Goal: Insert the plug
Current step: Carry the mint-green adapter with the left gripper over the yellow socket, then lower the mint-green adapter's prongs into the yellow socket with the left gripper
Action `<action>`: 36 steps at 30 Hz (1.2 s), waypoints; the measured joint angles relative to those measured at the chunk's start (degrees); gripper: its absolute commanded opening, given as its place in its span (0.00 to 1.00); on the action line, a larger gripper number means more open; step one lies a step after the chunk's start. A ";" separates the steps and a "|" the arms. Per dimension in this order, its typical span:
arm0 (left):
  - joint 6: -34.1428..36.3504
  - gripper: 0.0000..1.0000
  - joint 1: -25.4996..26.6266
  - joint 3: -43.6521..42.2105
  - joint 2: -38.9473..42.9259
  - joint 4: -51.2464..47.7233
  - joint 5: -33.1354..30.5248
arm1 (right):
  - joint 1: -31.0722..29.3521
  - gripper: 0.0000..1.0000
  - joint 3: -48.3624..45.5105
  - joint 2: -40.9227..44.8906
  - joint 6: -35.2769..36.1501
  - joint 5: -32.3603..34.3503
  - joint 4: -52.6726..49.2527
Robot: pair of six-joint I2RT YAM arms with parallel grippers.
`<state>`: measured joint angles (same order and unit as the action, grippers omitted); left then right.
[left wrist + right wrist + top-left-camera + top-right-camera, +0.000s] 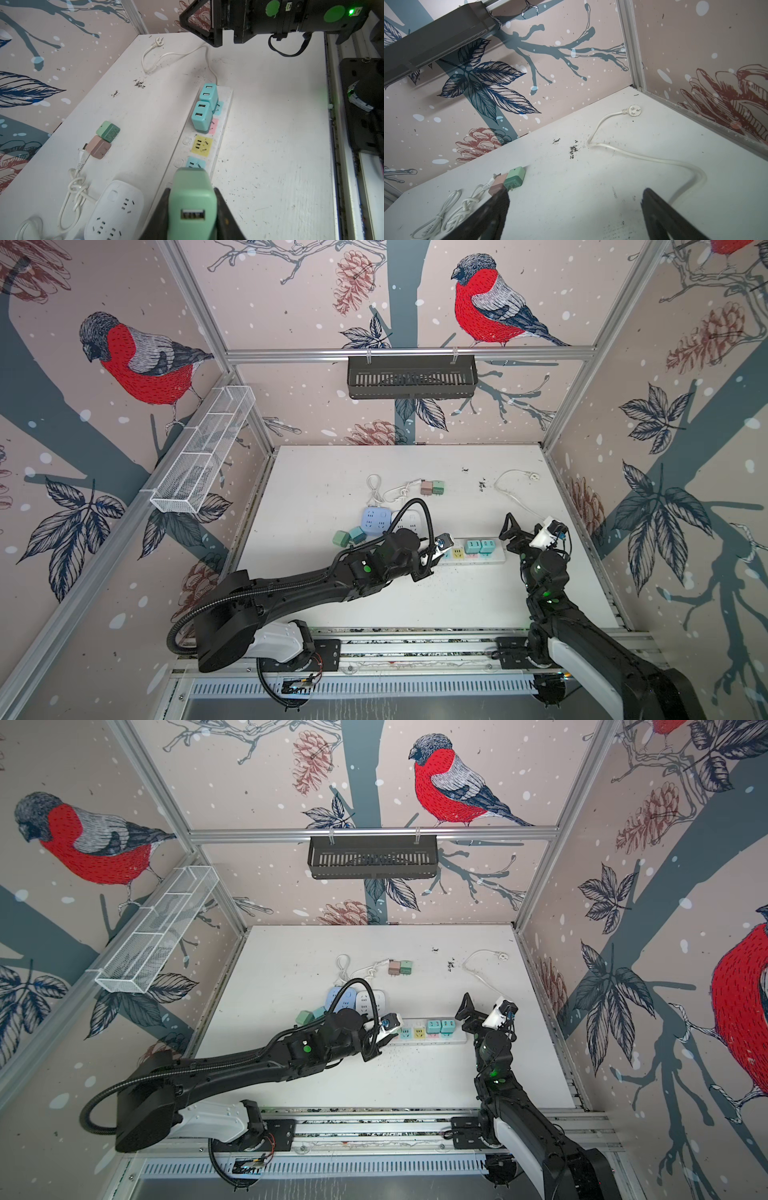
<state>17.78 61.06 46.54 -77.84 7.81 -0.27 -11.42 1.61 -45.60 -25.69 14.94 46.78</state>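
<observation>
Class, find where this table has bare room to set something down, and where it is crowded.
Bare: the patch between the power strip and the front rail; also the back margin behind the pink and green adapters. Crowded: around the blue socket block and knotted cords.

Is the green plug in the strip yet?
Out. The left hand grips the plug over the strip; slots of the blue socket show bare beyond it.

The mint-green plug (192,199), USB port showing, hangs over a blue socket (195,163). In a top view, that socket is just left of the yellow one on the white power strip (498,556).
</observation>
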 measured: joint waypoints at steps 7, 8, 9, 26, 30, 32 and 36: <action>4.72 0.00 -0.76 7.58 -6.75 -6.73 1.79 | 0.39 1.00 0.48 -1.36 -0.66 -0.59 0.02; 5.18 0.00 -0.87 8.68 -7.74 -7.54 2.01 | 0.92 1.00 0.50 -1.66 -1.22 -0.81 0.00; 5.84 0.00 -0.90 9.86 -8.66 -8.72 2.40 | 1.55 1.00 0.52 -1.86 -1.31 -0.85 -0.02; 14.01 0.00 -1.53 31.65 -26.75 -27.91 5.01 | 5.07 1.00 2.12 -4.22 -3.04 -5.81 -0.42; 15.30 0.00 -2.21 34.93 -29.44 -28.83 6.25 | 5.51 1.00 3.19 -5.73 -3.06 -6.05 -0.96; 15.72 0.00 -2.93 36.02 -30.62 -29.07 6.84 | 5.73 1.00 4.20 -7.13 -3.04 -6.58 -1.14; 16.15 0.00 -4.44 37.62 -32.96 -29.29 8.63 | 5.99 1.00 5.70 -9.27 -3.04 -7.80 -1.38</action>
<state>33.93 56.62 84.16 -110.80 -21.47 8.36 -5.43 7.31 -54.87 -28.73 7.14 45.41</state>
